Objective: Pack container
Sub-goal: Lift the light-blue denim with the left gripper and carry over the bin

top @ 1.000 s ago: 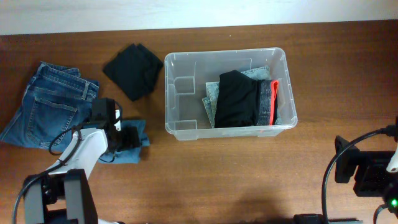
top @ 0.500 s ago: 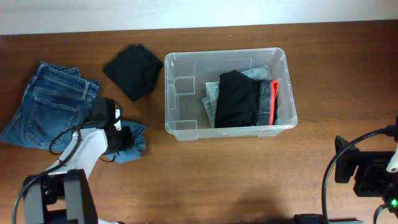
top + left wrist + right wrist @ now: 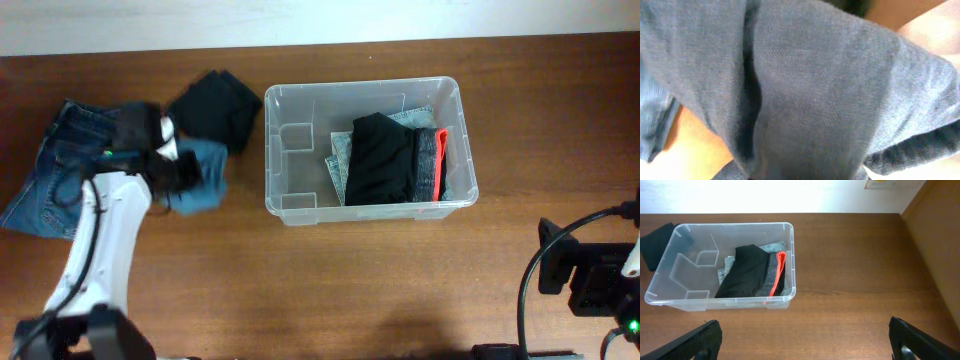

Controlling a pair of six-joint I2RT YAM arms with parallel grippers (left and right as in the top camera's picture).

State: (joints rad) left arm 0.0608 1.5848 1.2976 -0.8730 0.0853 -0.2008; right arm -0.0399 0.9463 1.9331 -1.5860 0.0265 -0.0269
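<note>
Overhead, the bin [image 3: 360, 83] is seen standing upright on the tabletop [image 3: 330, 290], near the middle and toward the far edge. Its right half is filled with folded clothes: a black piece [image 3: 380, 160] is laid on top, a grey piece with a red band [image 3: 432, 165] is pressed against the right wall, and a pale washed piece [image 3: 340, 155] is partly covered beneath the black one. The bin's left half is left bare.

To the left of the bin, the left fingers [image 3: 178, 172] are clamped on a blue cloth [image 3: 200, 175], which is bunched just beside the bin's left wall without touching it. In the left wrist view nearly the whole picture is filled by that cloth [image 3: 805, 95], held close against the lens, so the fingers themselves are hidden there. Jeans [image 3: 55, 175] are spread flat at the far left, partly covered by the arm. A black garment [image 3: 215, 105] is lying between the jeans and the bin, near the bin's far left corner.

The right arm [image 3: 590, 280] is parked at the near right corner, well apart from the bin. In the right wrist view the right fingers [image 3: 702, 341] are seen spread wide apart with nothing between them, and the bin [image 3: 735, 225] is seen ahead on the left.
</note>
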